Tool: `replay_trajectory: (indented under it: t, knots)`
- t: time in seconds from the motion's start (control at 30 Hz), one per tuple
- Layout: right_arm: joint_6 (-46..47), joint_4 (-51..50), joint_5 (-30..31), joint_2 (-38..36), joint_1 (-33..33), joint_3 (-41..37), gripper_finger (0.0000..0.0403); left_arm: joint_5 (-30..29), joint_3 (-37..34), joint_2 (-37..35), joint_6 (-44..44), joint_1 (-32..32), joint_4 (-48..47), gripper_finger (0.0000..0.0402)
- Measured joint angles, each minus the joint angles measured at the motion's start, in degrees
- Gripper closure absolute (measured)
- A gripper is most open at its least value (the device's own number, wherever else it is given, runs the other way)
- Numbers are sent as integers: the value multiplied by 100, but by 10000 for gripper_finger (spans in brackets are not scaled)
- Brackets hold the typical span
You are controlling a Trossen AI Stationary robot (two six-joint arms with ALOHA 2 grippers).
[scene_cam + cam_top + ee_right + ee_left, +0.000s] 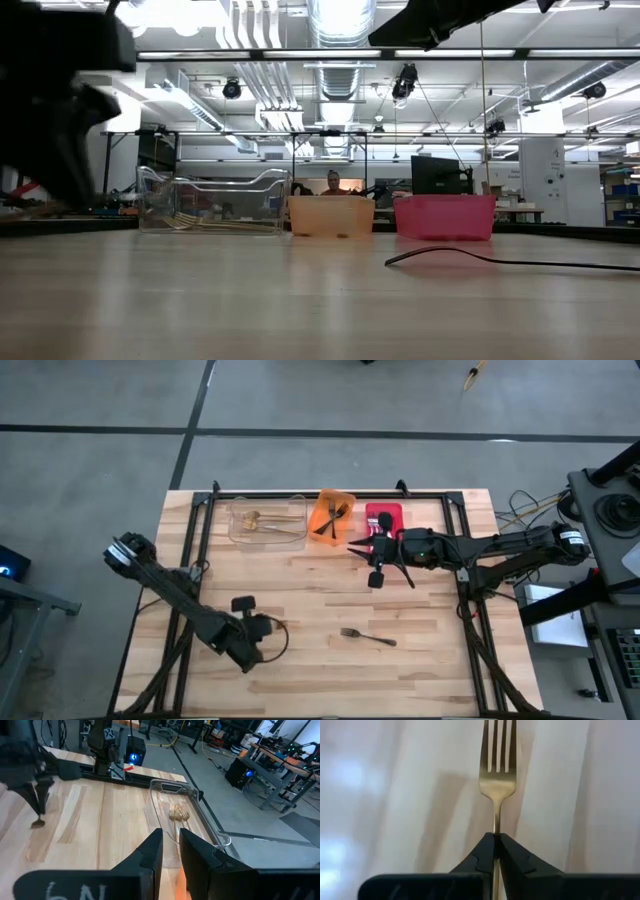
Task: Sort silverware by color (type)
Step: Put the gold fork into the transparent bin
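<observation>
My left gripper (495, 840) is shut on a gold fork (496, 780) over the near-left part of the table. In the right wrist view that fork (37, 807) hangs tines down from the left arm, with its head close to the wood. My right gripper (171, 847) hovers beside the red bin (385, 517), its fingers a little apart with nothing between them. A dark fork (366, 636) lies flat on the table's near middle. Gold utensils (262, 520) lie in the clear bin. Black ones (333, 516) lie in the orange bin. My left gripper pinches the gold fork's slim handle (495, 827) between its two fingertips, just behind the neck. The fingers lie along the fork, which sticks straight out past them, tines away. The fork hangs downward below the gripper. Whether its tines touch the table I cannot tell.
Three bins stand in a row along the far edge: the clear bin (268, 536), the orange bin (322, 508) and the red bin. A black metal frame (330, 496) runs around the table. Bare wood lies between the two arms around the dark fork (450, 254).
</observation>
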Motion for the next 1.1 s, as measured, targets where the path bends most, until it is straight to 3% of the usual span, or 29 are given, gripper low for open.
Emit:
replay_trajectory:
  t: [0.17, 0.33, 0.47, 0.63, 0.8, 1.1]
  knots:
    - [2, 136, -1, 0, 0, 0, 346, -319, 167, -317, 817, 457, -42, 401]
    - [2, 140, -6, 0, 0, 0, 346, -291, 317, -355, 2076, 851, -137, 401]
    - [2, 138, -12, 0, 0, 0, 346, -615, 389, -357, 3034, 1256, -119, 401]
    - [2, 143, -14, 0, 2, 0, 346, -2137, 497, -362, 3835, 1735, 230, 401]
    - [-37, 297, -141, 0, 0, 0, 346, -3422, 816, -373, 3971, 2175, 844, 401]
    - [-85, 973, -602, 17, 2, -4, 346, -4455, 1823, -377, 4132, 2736, 1305, 402]
